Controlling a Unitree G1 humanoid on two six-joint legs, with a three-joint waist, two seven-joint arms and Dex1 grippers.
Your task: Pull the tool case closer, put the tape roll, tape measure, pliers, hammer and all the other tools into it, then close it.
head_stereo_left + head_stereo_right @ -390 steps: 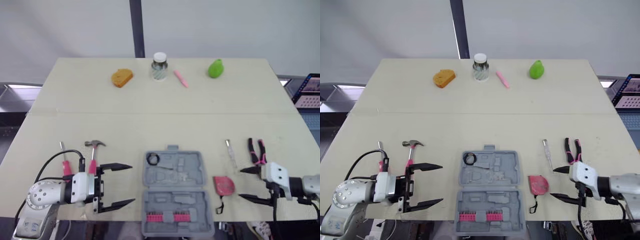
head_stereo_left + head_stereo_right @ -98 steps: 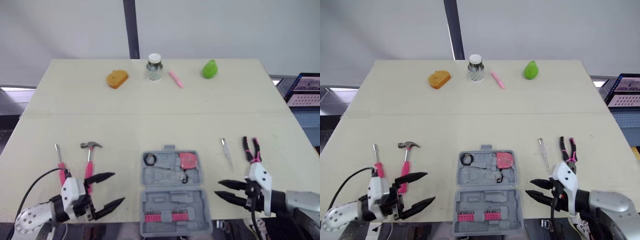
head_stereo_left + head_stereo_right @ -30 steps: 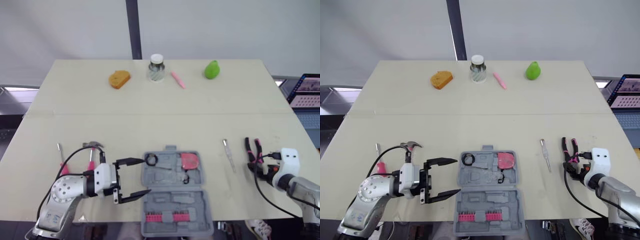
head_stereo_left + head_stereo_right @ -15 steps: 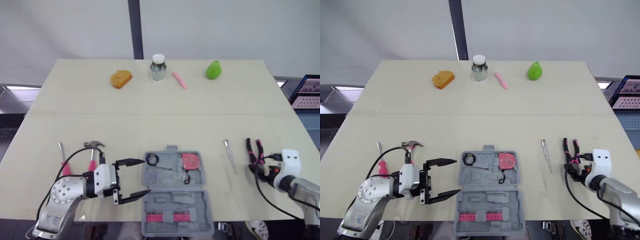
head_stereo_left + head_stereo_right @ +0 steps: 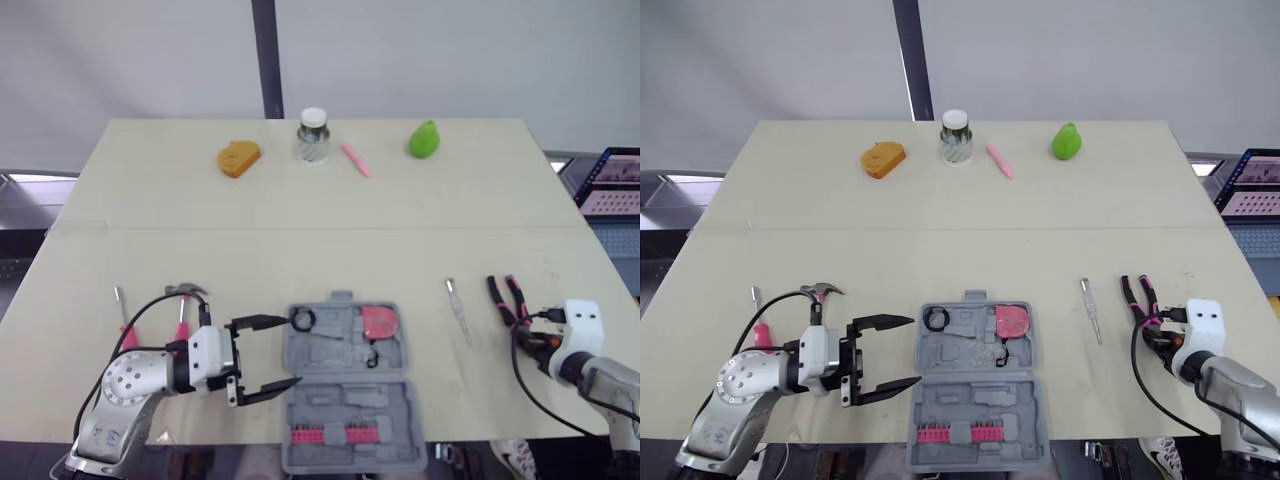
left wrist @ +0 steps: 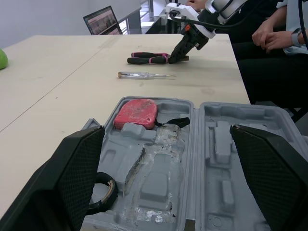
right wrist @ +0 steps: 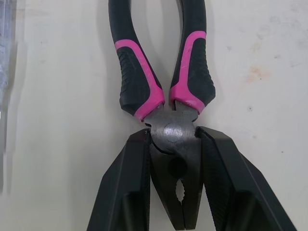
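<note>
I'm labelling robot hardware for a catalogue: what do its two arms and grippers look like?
Both arms are silver-grey metal, the left arm with a rounded joint housing, the right arm tubular. Each ends in a white wrist block with a black cable looping alongside. The left gripper and right gripper have two black tapered fingers.

Bright, even light from overhead washes the pale table point(image 5: 330, 210), leaving short, soft shadows close beneath each object.

The left arm is held low and points toward the robot's right; its claw point(image 5: 288, 352) has both fingers spread wide apart. The right claw point(image 7: 175, 135) points forward, its fingers closed on the head of the pliers point(image 7: 131, 77).
</note>
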